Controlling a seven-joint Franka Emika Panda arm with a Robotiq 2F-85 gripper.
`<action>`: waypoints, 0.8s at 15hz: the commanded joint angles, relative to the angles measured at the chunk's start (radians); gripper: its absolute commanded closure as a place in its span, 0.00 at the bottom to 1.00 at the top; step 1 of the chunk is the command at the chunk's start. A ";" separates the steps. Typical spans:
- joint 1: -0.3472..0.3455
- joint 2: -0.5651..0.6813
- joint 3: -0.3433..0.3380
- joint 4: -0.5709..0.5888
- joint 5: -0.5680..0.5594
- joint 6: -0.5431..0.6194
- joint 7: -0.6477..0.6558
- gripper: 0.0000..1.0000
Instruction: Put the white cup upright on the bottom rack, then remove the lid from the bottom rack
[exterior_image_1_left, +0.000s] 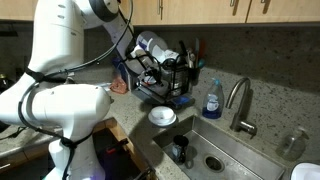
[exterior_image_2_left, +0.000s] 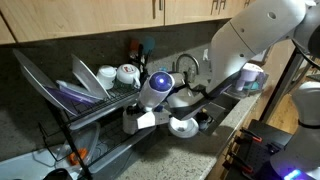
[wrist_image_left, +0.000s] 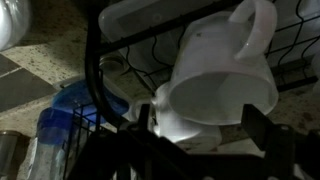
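Our gripper (wrist_image_left: 205, 125) stood wide open just before the white cup (wrist_image_left: 215, 80). The cup lay in the bottom rack (wrist_image_left: 95, 90), mouth toward the wrist view, so we judged it not yet upright. The lid, which we could not pick out, was left to do.

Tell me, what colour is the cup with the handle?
White. The cup shows best in the wrist view.
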 joint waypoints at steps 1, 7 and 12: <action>0.054 -0.061 -0.029 -0.046 -0.047 -0.026 0.024 0.03; 0.097 -0.103 -0.039 -0.072 -0.097 -0.003 0.004 0.00; 0.079 -0.135 -0.012 -0.089 -0.157 0.130 -0.071 0.00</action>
